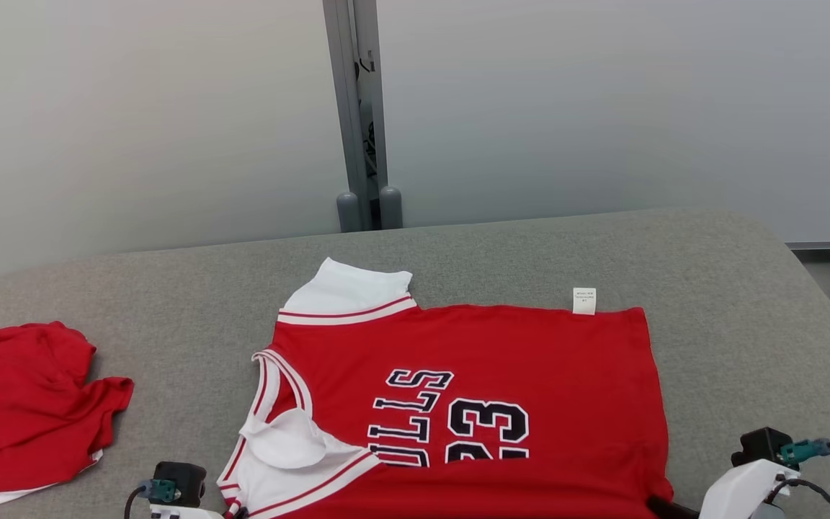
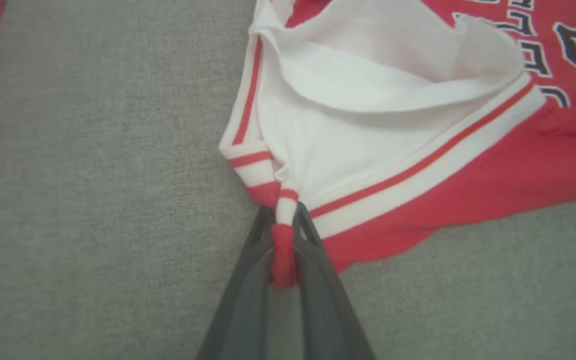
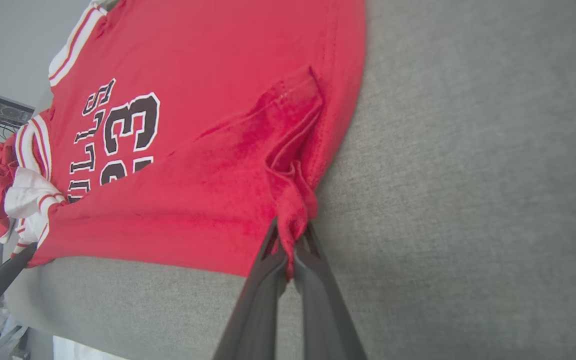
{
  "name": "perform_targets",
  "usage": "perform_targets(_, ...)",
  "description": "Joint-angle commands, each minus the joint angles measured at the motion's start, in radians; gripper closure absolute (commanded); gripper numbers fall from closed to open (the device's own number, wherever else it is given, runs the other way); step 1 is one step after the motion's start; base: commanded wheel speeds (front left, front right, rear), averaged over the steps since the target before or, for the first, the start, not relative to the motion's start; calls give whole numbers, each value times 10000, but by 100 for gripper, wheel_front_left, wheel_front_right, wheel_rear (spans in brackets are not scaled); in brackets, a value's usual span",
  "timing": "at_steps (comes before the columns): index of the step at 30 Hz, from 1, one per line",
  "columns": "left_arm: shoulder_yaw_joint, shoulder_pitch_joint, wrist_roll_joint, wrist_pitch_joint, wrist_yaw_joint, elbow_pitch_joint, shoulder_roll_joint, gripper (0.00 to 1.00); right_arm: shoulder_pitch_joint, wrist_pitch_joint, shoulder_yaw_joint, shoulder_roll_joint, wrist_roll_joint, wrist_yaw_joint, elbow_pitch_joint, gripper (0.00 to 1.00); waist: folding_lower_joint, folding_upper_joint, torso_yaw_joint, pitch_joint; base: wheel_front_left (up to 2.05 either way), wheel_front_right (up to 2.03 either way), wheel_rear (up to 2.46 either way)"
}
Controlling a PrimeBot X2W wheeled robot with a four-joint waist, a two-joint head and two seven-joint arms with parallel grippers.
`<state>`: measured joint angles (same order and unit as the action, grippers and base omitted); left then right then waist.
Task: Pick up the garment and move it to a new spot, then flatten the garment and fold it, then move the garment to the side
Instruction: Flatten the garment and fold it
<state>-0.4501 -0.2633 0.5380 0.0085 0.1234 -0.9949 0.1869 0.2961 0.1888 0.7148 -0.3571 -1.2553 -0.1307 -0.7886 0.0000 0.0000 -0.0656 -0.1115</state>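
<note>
The garment [image 1: 472, 360] is a red sleeveless jersey lying spread on the grey bench [image 1: 170, 288], in the lower middle of the head view. Its neck end is toward the left of the frame and its hem toward the right.

I have it by two corners. My left gripper [image 2: 284, 214] is closed tight on a bunched bit of the red-and-white striped trim at the shoulder end. My right gripper [image 3: 291, 230] is pinched shut on a gathered fold of the red hem corner.

I judge the cloth to be light, thin and quite limp. It puckers into ridges where I pinch it and lies slack elsewhere, so it should sag between my grips and will not hold a crease by itself. The knit looks smooth and may slide on the bench cover. The ribbed trim is thicker and gives a surer hold than the plain red body. I would keep to the banded edges and seamed hem corners and lift both ends evenly.

The chest lettering [image 1: 411, 404] is black edged in white, and I can read "LLS"; its start runs under the folded-over red body at the near side. Beside it is the number [image 1: 487, 429] "23". A small white tag [image 1: 584, 300] stands at the far edge, its print too fine to read. Another red garment [image 1: 19, 404] lies crumpled at the left edge, well apart.
</note>
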Motion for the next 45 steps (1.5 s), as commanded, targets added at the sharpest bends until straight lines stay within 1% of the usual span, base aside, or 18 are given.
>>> perform_targets(1,-171,370,6,429,78,331,265,100,-225,573,32,-327,-207,-2,212,100,0,0,11,-47,0,0,0)
perform_targets(7,-567,1183,334,2028,61,2329,1133,100,-555,2315,196,-1278,-640,0,1115,100,0,0,69,-180,0,0,0)
perform_targets(12,-691,2081,762,3638,48,4656,2187,100,-853,3161,38,-1894,-959,0,1738,100,0,0,130,-268,0,0,0)
perform_targets(16,-546,2850,1110,4704,-301,6492,2885,100,-1072,3371,-156,-2109,-1017,0,2008,100,0,0,153,-317,0,0,0)
perform_targets(20,-382,3455,1331,5216,-801,7857,3168,100,-1199,3381,-284,-1999,-906,0,2047,100,0,0,141,-333,0,0,0)
perform_targets(21,-325,3564,1377,5258,-947,8097,3192,60,-1218,3283,-360,-1962,-876,0,1961,84,0,0,134,-334,0,0,0)
perform_targets(22,-269,3632,1392,5280,-1109,8310,3199,0,-1220,3273,-429,-1911,-834,0,1886,10,0,0,128,-335,0,0,0)
perform_targets(23,-233,3718,1397,5320,-1223,8479,3213,0,-1211,3321,-455,-1837,-801,0,1839,0,0,0,120,-338,0,0,0)
perform_targets(24,-233,3718,1397,5320,-1223,8479,3213,0,-1211,3321,-455,-1837,-801,0,1839,0,0,0,120,-338,0,0,0)
perform_targets(27,-151,3839,1367,5305,-1492,8880,3234,0,-1171,3373,-567,-1713,-735,-2,1836,0,0,0,87,-337,0,0,0)
perform_targets(32,167,3732,1222,4890,-1967,9144,3170,0,-980,2935,-1009,-1674,-457,-3,1748,0,0,0,46,-303,0,0,0)
perform_targets(34,383,3544,1109,4538,-2193,9192,3125,0,-898,2763,-1176,-1677,-338,-2,1862,0,0,0,38,-282,0,0,0)
perform_targets(37,695,3201,813,3745,-2529,9197,2939,0,-737,2152,-1567,-1719,-99,-3,2135,0,0,0,48,-241,0,0,0)
perform_targets(40,977,2771,558,2726,-2803,9026,2590,0,-585,1233,-1959,-1696,313,-3,2437,0,0,0,58,-195,0,0,0)
perform_targets(43,1318,2246,303,1352,-3074,8796,2125,0,-358,-105,-2413,-1556,957,-3,2800,0,0,0,17,-148,0,0,0)
perform_targets(45,1465,2025,157,368,-3216,8578,1753,0,-287,-1136,-2604,-1429,1593,-3,3092,0,0,0,-27,-120,0,0,0)
